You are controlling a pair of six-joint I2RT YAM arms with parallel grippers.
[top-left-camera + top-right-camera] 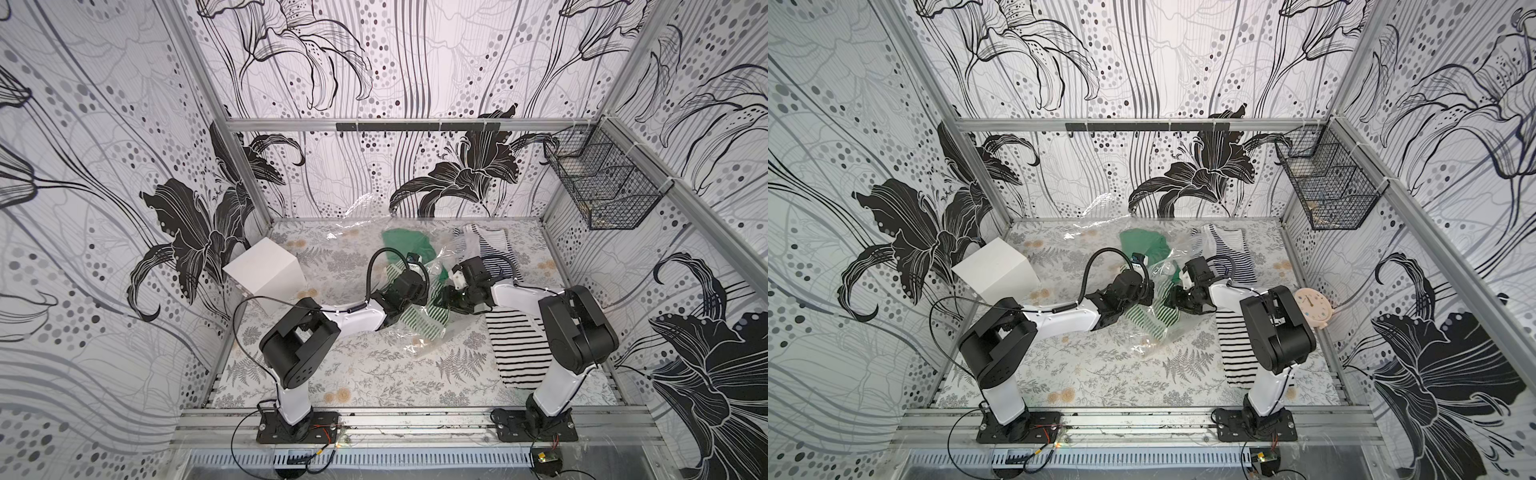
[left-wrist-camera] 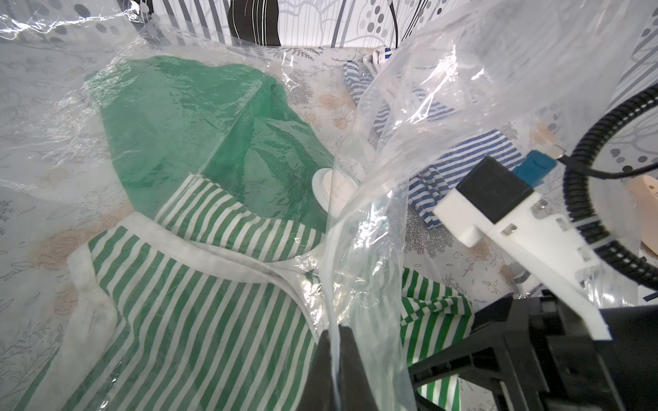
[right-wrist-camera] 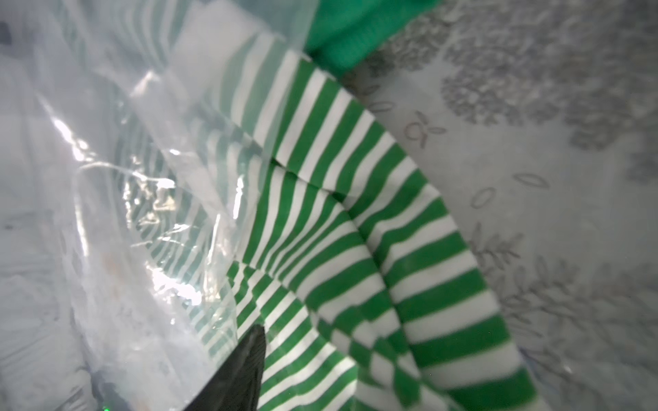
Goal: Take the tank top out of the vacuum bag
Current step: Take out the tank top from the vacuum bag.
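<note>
You have the large clear crinkly plastic vacuum bag point(image 1: 365, 224) lying across the middle of the flowered table point(image 1: 374, 374). The green-and-white striped tank top point(image 3: 356, 231) is only partly out. One end lies bare on the table at the bag's mouth. The rest, with the white-edged openings, is under the film next to a plain green garment point(image 2: 185, 117). So I judge the task about half done, and you must pull the covered part free. The long axis of the tank top seems to run from deep in the bag toward the right gripper point(image 1: 444, 299), with the bare end pointing at it. The left gripper point(image 2: 336, 331) is closed and pinches the bag's film. For the right one, I cannot tell whether its fingers grip anything.
</note>
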